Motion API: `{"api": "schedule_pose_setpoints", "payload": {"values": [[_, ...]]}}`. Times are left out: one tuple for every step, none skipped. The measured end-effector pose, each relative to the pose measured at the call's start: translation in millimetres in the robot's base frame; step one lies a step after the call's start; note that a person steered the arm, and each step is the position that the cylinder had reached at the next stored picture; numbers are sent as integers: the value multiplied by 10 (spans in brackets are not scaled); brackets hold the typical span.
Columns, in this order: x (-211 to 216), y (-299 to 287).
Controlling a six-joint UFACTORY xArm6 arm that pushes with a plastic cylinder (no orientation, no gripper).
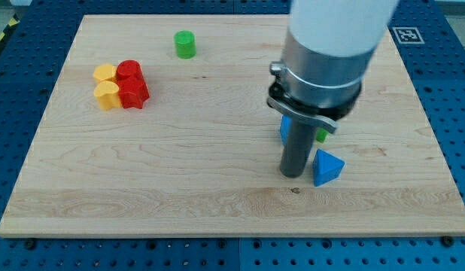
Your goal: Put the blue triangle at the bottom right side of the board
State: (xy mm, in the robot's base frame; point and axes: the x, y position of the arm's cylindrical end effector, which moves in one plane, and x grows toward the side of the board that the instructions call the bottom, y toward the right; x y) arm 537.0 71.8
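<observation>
My tip (294,175) sits low on the wooden board (217,203), just to the view's left of the blue triangle (327,167), touching it or nearly so. There is no pincer here, only a bare rod, so nothing is grasped. The triangle lies toward the board's bottom right, though short of the corner; a push rightward and down looks apt. Behind, another blue block (285,129) and a small green piece (322,135) peek out by the arm. Far left: yellow blocks (106,84), red blocks (132,83); farthest, a green cylinder (185,44)
</observation>
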Motion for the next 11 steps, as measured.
{"api": "schedule_pose_setpoints", "payload": {"values": [[-6, 117], [49, 450], [65, 757], [65, 1036], [64, 1338], [64, 1543], [64, 1612], [50, 1603], [-113, 1060], [-212, 209], [-301, -578]]}}
